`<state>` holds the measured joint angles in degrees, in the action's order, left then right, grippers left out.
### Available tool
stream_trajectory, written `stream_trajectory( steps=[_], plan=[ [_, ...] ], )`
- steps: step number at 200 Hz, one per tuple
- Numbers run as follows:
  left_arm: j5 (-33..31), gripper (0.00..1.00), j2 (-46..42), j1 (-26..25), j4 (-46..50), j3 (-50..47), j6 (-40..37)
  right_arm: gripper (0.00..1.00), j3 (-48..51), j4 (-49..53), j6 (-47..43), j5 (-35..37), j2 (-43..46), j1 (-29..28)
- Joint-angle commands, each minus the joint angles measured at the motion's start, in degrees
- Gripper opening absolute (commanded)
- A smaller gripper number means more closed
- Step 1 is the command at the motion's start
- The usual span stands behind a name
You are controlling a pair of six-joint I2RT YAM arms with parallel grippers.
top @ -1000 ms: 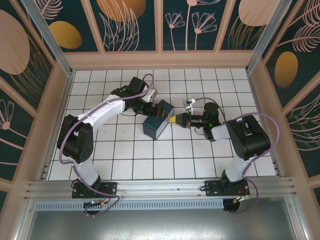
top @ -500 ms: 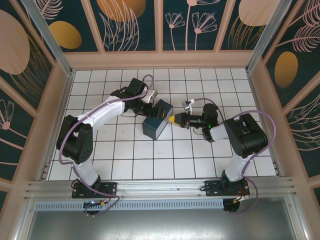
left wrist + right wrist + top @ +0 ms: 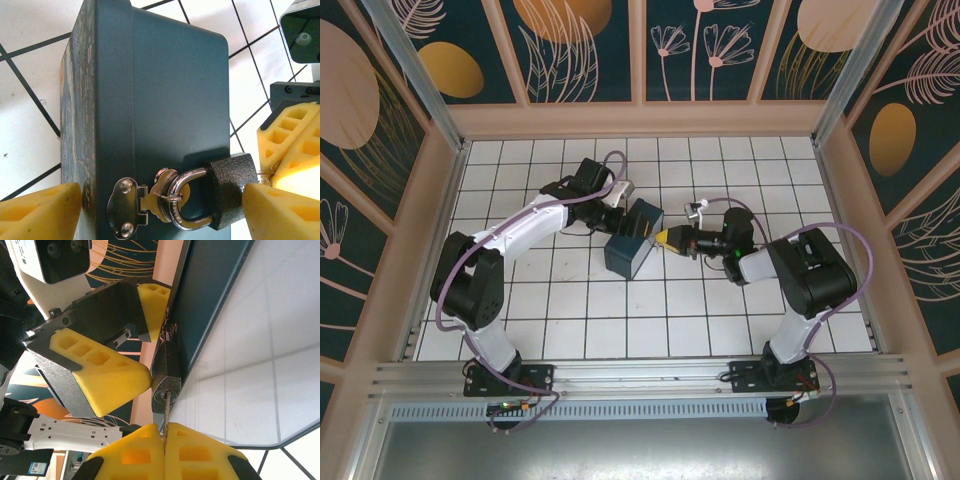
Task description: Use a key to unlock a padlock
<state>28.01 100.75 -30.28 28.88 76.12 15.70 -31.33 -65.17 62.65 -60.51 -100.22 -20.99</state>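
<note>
Yellow foam pads on the right gripper [image 3: 164, 432] are pinched flat together on the key [image 3: 166, 409]. You can see the thin blade poking out between them and running straight into the bottom of the padlock [image 3: 167, 375]. How deep it sits I honestly can't tell from where I'm standing.

The left gripper [image 3: 160, 212] has its jaws wide apart, straddling the edge of the blue box [image 3: 165, 90]. One pad is right up against the padlock's dark body and the other is just beside the box's printed face. I can't say whether it's really squeezing or just bracketing things.

The lock hangs by its silvery shackle [image 3: 187, 200] through the little hasp [image 3: 130, 207] on the box, and the shackle looks closed. The whole lot sits around the middle of the white tiled table [image 3: 570, 300], well clear of every edge.

So I'd call this the key-in-the-keyhole step, with the lock not open yet. Next up is probably a clean twist of the right wrist around the blade's own line while the left side braces the lock body. With a key that skinny, any sideways push could make it slip in the foam.
</note>
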Motion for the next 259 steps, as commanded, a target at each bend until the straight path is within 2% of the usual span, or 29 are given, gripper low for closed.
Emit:
stream_trajectory(
  steps=[1, 24, 48, 73, 96, 106, 123, 140, 161, 171, 210, 259],
  plan=[
    [1.1, 0.82, 0.6, -0.8, 2.2, -1.3, -1.8, 0.0, -1.8, 6.0, -1.0, 1.6, 0.7, -0.9],
    [1.7, 0.81, 1.0, -0.7, 2.2, -0.9, -3.2, 0.0, -2.7, 5.3, 0.9, 1.4, 1.0, -1.0],
    [2.7, 0.81, 1.1, -0.7, 1.2, -1.7, -2.9, 0.0, -4.3, 2.3, 4.2, 0.0, 0.7, -3.6],
    [3.0, 0.81, 1.1, -0.7, 1.0, -2.0, -2.8, 0.0, -4.2, 16.8, -4.3, 5.8, 3.4, -2.4],
    [4.1, 0.81, 0.8, -0.7, 0.5, -2.7, -2.3, 0.0, -8.0, 36.6, -18.5, 13.9, 9.1, -3.1],
    [4.5, 0.81, 0.6, -0.6, -0.1, -3.3, -2.0, 0.0, -9.4, 41.1, -21.9, 16.0, 10.3, -3.7],
    [4.4, 0.81, 0.8, -0.6, -0.5, -3.8, -2.1, 0.0, -8.5, 36.8, -21.6, 14.3, 11.1, -3.6],
    [4.6, 0.81, 0.9, -0.6, -0.9, -3.9, -1.9, 0.0, -9.6, 36.5, -21.1, 11.2, 7.9, -3.6],
    [4.2, 0.81, 0.9, -0.5, -1.0, -3.7, -1.9, 0.0, -6.6, 21.0, -13.3, 5.0, 5.1, -3.7],
    [4.2, 0.81, 1.0, -0.2, -0.9, -3.5, -1.8, 0.0, -5.8, 16.7, -11.0, 3.1, 4.6, -3.6],
    [5.1, 0.81, 0.1, 2.0, -1.7, -3.7, -1.1, 0.0, -4.3, 15.7, -12.1, -3.9, 5.5, -3.9],
    [6.4, 0.83, -0.3, 2.6, -2.1, -2.5, 0.2, 0.0, -2.1, 17.6, -12.3, -3.5, 6.6, -4.9]
  ],
)
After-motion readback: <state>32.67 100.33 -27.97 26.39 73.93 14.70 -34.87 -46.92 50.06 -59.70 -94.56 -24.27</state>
